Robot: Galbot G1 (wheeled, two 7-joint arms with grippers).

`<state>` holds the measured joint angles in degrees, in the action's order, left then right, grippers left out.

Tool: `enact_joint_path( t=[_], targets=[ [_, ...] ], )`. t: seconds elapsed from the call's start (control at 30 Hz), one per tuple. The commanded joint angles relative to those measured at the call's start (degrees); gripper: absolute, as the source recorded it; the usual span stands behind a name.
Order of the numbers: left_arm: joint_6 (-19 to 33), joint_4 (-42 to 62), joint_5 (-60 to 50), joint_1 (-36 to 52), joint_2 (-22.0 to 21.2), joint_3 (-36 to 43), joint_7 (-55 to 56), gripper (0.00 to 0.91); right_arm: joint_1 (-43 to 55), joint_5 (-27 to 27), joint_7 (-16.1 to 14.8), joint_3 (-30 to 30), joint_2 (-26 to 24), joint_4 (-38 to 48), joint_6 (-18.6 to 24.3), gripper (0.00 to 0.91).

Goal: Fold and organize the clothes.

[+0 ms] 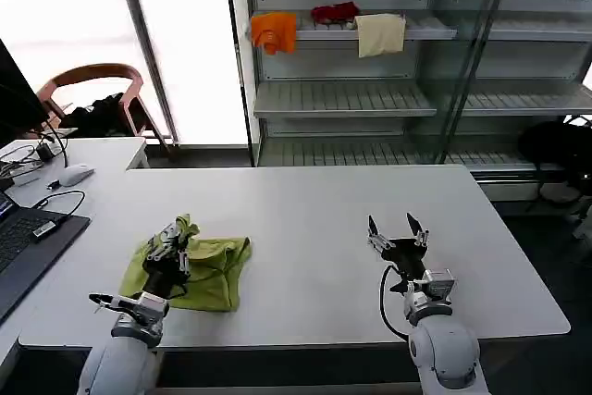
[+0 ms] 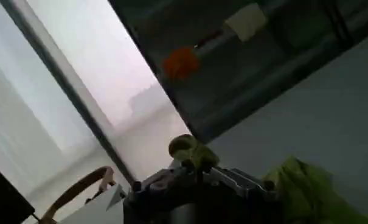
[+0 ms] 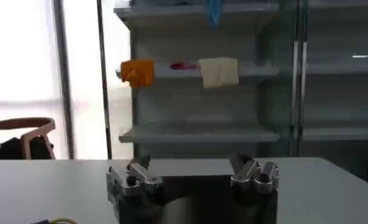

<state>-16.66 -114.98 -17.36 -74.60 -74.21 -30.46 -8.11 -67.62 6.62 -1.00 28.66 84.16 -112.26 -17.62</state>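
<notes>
1. On the left near part of the white table (image 1: 305,201), my left gripper (image 1: 170,245) pinches a fold of the green T-shirt (image 1: 215,270).
2. My right gripper (image 1: 399,231) waits wide open over bare table on the right, holding nothing.
3. Lots of free table lies between them.

Left end effector (image 1: 173,240) pinching lime T-shirt (image 1: 215,270) on white table (image 1: 305,219), right end effector (image 1: 398,232) spread wide
</notes>
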Motion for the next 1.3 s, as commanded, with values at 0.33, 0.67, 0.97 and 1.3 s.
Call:
enact_joint_path(
  t=[0.33, 0.67, 0.97, 1.3],
  targets=[
    [-3.37, 3.78, -6.38, 1.40, -3.74, 9.96, 0.42, 0.907, 0.68, 1.05, -0.70, -1.08, -0.21, -2.43, -4.28, 0.907],
    [-4.13, 2.06, -6.19, -0.68, -4.22, 11.18, 0.72, 0.907, 0.89, -0.53, -0.70, -1.99, 0.46, -1.64, -5.23, 0.907],
    [-8.25, 2.54, 0.07, -0.80, -6.14, 12.67, 3.40, 0.907, 0.24, -3.69, -0.73, -2.27, 0.28, -2.37, -4.37, 0.907],
    [-16.45, 1.07, 23.76, 1.04, -5.81, 12.07, 7.77, 0.907, 0.02, -4.80, -0.53, -2.59, 0.36, -3.17, -4.61, 0.907]
  ],
)
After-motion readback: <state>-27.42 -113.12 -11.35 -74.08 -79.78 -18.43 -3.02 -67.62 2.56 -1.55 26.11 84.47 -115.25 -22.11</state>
